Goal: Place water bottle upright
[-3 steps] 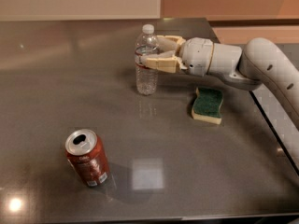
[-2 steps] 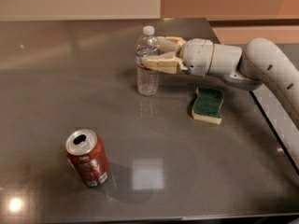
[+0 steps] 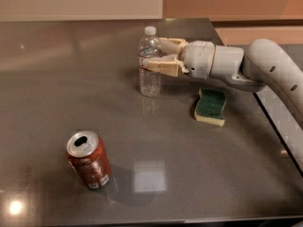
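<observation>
The water bottle [image 3: 150,79] is a small clear ribbed bottle with a white cap and a thin dark-red band. It stands upright on the grey table [image 3: 57,79], at the back centre. My gripper [image 3: 154,54] reaches in from the right at the height of the band. One finger passes in front of the bottle and the other behind it, but they are open and don't grip it. The bottle's base rests on the table.
A brown-red soda can [image 3: 88,160], opened, stands at the front left. A green and yellow sponge [image 3: 211,107] lies just right of the bottle, under my arm [image 3: 265,65]. The table's right edge [image 3: 277,131] runs close to the sponge.
</observation>
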